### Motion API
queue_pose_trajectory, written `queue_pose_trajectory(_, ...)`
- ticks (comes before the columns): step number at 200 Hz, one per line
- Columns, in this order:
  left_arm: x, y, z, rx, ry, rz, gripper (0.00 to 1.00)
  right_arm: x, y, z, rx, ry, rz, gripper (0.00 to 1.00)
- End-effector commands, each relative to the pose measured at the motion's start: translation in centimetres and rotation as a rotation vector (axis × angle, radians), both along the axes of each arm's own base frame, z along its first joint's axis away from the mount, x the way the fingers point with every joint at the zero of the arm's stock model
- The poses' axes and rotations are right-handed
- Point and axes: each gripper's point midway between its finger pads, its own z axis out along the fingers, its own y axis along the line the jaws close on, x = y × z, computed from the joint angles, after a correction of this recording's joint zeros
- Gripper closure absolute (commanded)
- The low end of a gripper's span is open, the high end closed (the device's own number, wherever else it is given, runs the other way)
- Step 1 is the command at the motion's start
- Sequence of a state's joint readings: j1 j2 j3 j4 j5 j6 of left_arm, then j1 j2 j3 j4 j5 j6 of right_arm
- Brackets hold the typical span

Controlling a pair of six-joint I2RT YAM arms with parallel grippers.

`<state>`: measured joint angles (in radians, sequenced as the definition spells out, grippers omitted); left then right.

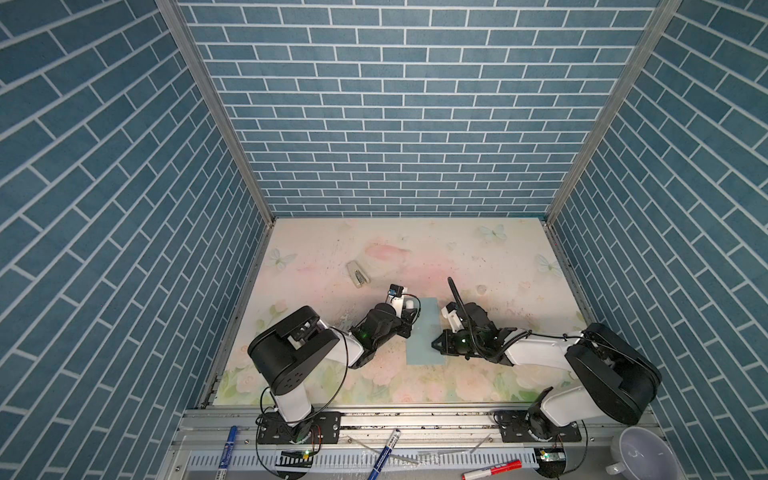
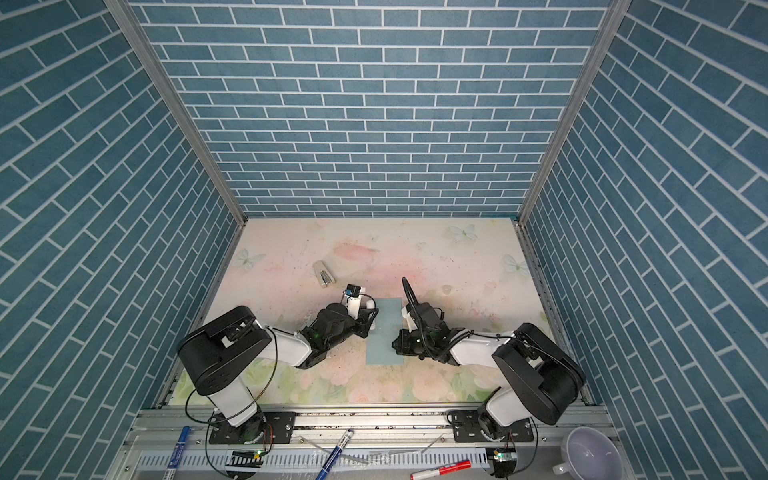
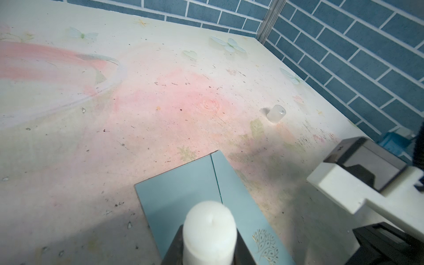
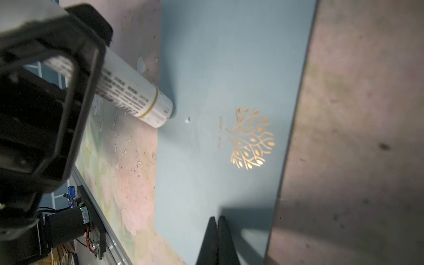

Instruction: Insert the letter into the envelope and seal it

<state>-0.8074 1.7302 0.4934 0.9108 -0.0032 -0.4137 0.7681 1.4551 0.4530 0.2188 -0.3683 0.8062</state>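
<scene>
A: Where does the envelope [image 1: 426, 328] lie from the claws?

B: Flat on the table [image 1: 498, 257], between them. Nearest the base, the right gripper [image 4: 216, 229] has its jaws pressed together on nothing. Its tips are down on the envelope's near end and seem to pin it.

A: And the other?

B: Just beyond, the left gripper [image 1: 410, 321] is clamped round a white glue stick [image 4: 137, 96], a smooth printed tube. It is tilted, with its tip touching the envelope's long edge on that claw's side.

A: The axis?

B: It runs straight away from the base, crosswise to both claws. A glue stroke would probably follow that edge, and the left arm is the one placed for it.

A: Material?

B: Thin matte teal paper with a gold tree [image 4: 250, 140] printed on it and a seam [image 3: 216, 179] toward the far end. The letter is out of sight; whether it is inside cannot be told.

A: Farther out?

B: Beyond the right claw lies a translucent cap [image 3: 276, 114]; beyond the left, a stapler [image 1: 358, 274].
</scene>
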Motion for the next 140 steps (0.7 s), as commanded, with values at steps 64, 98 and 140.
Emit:
queue_pose_trajectory(64, -0.3, -0.1, -1.4, 0.033, 0.032, -0.006, 1.00, 0.8, -0.5, -1.9, -0.107, 0.026, -0.025, 1.00)
queue_pose_trajectory(98, -0.3, -0.1, -1.5, 0.034, 0.032, -0.008, 1.00, 2.2, 0.4, -1.5, -0.099, -0.005, -0.038, 1.00)
queue_pose_trajectory(140, -0.3, 0.0, -1.4, 0.036, 0.027, -0.005, 1.00, 3.5, 1.8, 0.0, -0.068, -0.041, -0.021, 1.00)
